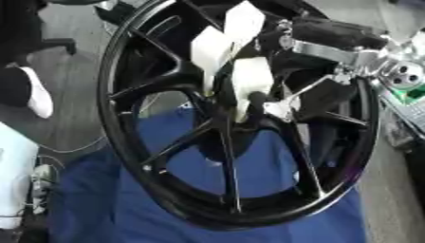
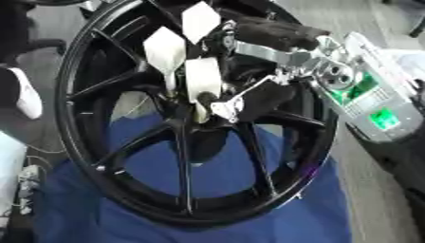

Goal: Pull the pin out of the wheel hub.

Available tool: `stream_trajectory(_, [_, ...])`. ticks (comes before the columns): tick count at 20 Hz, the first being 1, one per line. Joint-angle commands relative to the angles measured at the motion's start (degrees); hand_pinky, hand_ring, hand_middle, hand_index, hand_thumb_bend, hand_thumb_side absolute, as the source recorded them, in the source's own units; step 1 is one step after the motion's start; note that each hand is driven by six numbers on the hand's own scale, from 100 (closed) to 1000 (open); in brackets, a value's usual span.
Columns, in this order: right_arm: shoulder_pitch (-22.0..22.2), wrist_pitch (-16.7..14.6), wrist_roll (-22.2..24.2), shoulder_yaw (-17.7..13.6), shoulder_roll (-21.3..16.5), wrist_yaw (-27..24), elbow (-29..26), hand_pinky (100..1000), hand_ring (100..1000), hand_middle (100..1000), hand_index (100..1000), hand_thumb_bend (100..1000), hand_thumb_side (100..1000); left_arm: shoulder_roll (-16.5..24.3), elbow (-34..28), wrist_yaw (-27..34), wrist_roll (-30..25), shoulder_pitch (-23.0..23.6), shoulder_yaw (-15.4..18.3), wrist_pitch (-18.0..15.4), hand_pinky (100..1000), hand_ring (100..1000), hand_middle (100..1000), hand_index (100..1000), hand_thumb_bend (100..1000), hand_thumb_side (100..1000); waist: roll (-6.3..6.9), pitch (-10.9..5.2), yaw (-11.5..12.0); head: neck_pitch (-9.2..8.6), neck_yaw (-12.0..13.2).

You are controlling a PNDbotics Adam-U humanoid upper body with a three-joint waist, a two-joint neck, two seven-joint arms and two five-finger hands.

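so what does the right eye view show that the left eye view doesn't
Only the right eye view shows the green-lit panel on the robot's right arm almost whole, with a second green patch lower down; the left eye view cuts it at the frame edge. Only the left eye view shows more of the floor and the pale object at the far left. Both share the black wheel on blue cloth, the white block-headed pegs at the hub, and the right hand reaching in at the hub.

A workshop or lab is showing here. A black wheel (image 1: 241, 118) is standing over blue cloth (image 1: 249, 166) and grey floor (image 1: 75, 118), cables (image 1: 41, 156) trailing nearby.
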Motion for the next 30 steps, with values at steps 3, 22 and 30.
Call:
stream_trajectory(3, [-1.1,0.5,-0.1,-0.8,-1.6,-1.7,-1.0,734,561,414,576,100,356,0.8,-0.8,0.1,-0.1,-0.6,0.3,0.0,731,913,796,752,679,441,0.27,-0.91,0.1,-0.55,-0.1])
stream_trajectory(22, [-2.3,1.4,-4.1,-4.8,-3.3,-8.6,-1.0,656,471,300,448,100,210,1.3,-0.8,0.1,0.1,-0.2,0.5,0.0,733,914,798,752,671,440,0.23,-1.97,-0.4,-0.45,-0.5])
stream_trajectory(30, [-1.1,1.9,-8.1,-10.5,-4.3,-14.2,-1.0,655,456,288,445,100,150,1.2,-0.8,0.2,0.3,-0.1,0.7,-0.1,734,914,798,752,669,442,0.32,-2.31,-0.8,-0.83,-0.1])
